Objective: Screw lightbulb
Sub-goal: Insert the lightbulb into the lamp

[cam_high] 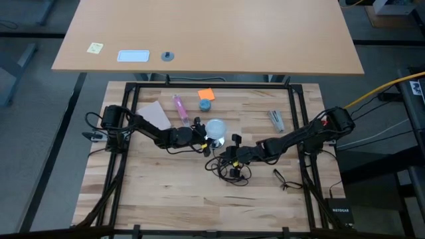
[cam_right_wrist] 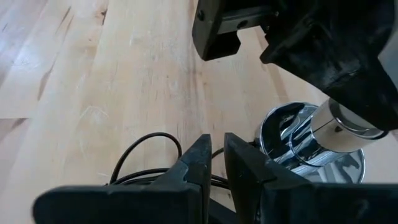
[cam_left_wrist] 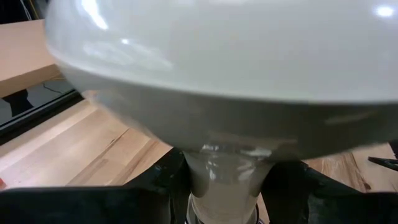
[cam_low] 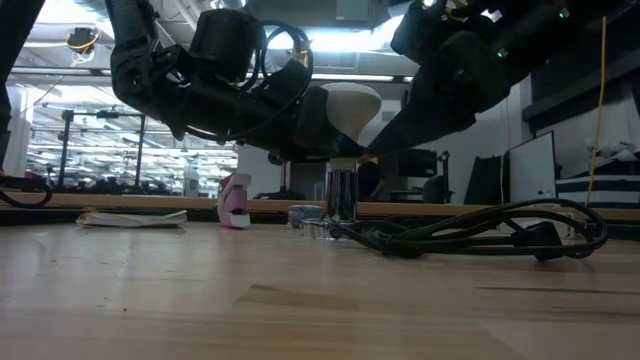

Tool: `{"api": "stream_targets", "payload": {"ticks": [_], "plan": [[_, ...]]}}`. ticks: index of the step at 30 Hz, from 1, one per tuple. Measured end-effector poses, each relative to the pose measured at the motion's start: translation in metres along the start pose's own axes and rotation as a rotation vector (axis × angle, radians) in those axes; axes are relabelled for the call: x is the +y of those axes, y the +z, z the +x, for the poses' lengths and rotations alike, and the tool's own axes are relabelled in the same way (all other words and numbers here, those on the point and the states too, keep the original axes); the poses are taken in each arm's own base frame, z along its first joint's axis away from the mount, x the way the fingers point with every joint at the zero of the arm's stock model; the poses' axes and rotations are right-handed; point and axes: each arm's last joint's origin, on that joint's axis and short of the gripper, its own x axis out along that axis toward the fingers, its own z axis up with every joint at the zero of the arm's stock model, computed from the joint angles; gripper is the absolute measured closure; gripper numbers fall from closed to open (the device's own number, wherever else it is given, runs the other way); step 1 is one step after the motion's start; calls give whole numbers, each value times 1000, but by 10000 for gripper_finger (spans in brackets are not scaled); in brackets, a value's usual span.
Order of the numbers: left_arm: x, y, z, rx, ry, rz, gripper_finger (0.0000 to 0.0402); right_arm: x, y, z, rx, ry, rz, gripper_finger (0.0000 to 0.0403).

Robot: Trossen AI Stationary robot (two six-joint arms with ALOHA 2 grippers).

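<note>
The frosted white lightbulb (cam_high: 216,127) stands near the table's middle, its globe (cam_left_wrist: 217,56) filling the left wrist view. It sits upright on the stem (cam_low: 342,195) of a shiny silver lamp base (cam_right_wrist: 311,152). My left gripper (cam_high: 201,137) reaches in from the table's left and is shut on the bulb. My right gripper (cam_right_wrist: 216,163) comes from the right and hangs at about the height of the bulb's neck, over the black cord (cam_high: 229,169). Its fingers are shut with only a slit between them, and nothing shows in it. It does not touch the cord. My left gripper pinches the bulb's narrow neck (cam_left_wrist: 221,174), just under the globe, between its two fingers (cam_left_wrist: 168,186). The fingers come nearly level from the table's left. The bulb stands upright, globe above the fingers, with its lower end at the top of the silver stem.
A pink tube (cam_high: 179,106), a blue round object (cam_high: 205,105), an orange note (cam_high: 206,94) and a paper sheet (cam_high: 154,114) lie behind the bulb. A grey stapler and a black wire shape (cam_high: 282,178) lie on the right. Black frame rails (cam_high: 297,133) border the tabletop.
</note>
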Motion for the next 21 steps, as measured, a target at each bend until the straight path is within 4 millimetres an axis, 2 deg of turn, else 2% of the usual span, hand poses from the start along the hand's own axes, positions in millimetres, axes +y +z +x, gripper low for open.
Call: {"api": "stream_targets", "payload": {"ticks": [3, 7, 9, 12, 15, 21], "plan": [[0, 0, 0, 0, 0, -1, 260, 0, 0, 0, 0, 0, 20, 352], [0, 0, 0, 0, 0, -2, 260, -2, 0, 1, 2, 5, 177, 352], [0, 0, 0, 0, 0, -3, 260, -3, 0, 1, 9, 27, 197, 352], [0, 0, 0, -1, 0, -1, 260, -2, 0, 1, 21, 57, 183, 352], [0, 0, 0, -1, 0, 15, 260, -2, -2, 1, 36, 59, 97, 347], [0, 2, 0, -26, 2, -34, 260, -2, -7, 8, 55, 47, 57, 292]]}}
